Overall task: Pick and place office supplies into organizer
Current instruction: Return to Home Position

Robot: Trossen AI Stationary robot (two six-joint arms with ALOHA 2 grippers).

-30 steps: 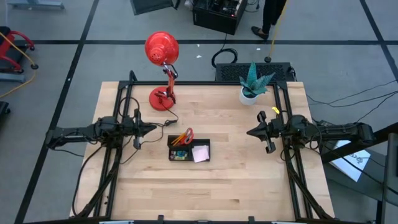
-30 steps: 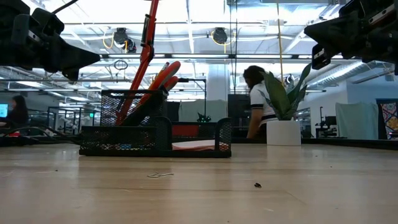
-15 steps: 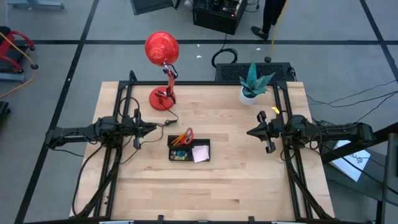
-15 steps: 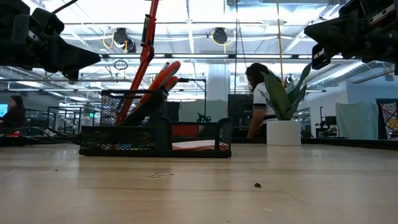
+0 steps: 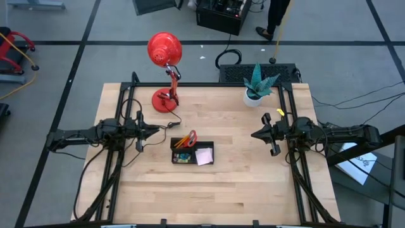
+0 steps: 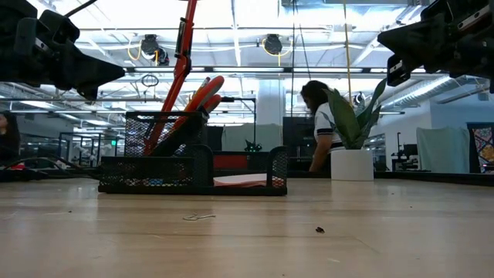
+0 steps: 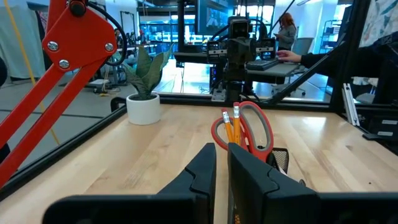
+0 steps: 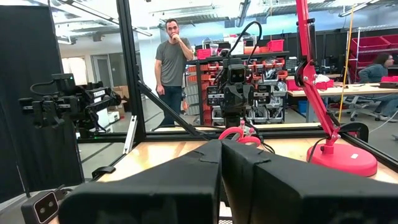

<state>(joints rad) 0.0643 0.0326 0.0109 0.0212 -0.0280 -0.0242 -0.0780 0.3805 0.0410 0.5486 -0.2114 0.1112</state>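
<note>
The left tool (image 5: 154,131) hangs above the tabletop (image 5: 253,190) just left of the organizer (image 6: 154,176), not touching it. Its fingers are slightly open and hold nothing, as the left wrist view shows. Behind it stands a red desk lamp (image 5: 166,50), its base on the far part of the tabletop.

The organizer sits near the middle of the tabletop, between the two arms. The red-handled scissors (image 5: 192,135) and orange pencils (image 5: 183,140) lean handles-up and erasers-up out of its tall mesh cup. The pink sticky-note pad (image 5: 204,156) lies flat in the low right-hand compartment. Small coloured pieces show in the low left compartment, too small to name.

The scissors look stiff and top-heavy at the handles, so a hold on the blades just under the handles would probably suit them. The pencils are likely light, slim and prone to roll, so mid-shaft is the safer place. The pad is probably soft at its edges and best pinched across two opposite sides.

The right tool (image 5: 255,134) hangs well to the right of the organizer, clenched but empty too. A potted plant (image 5: 256,82) stands behind it. Judged from how things lie, the sorting looks done and both arms seem parked
</note>
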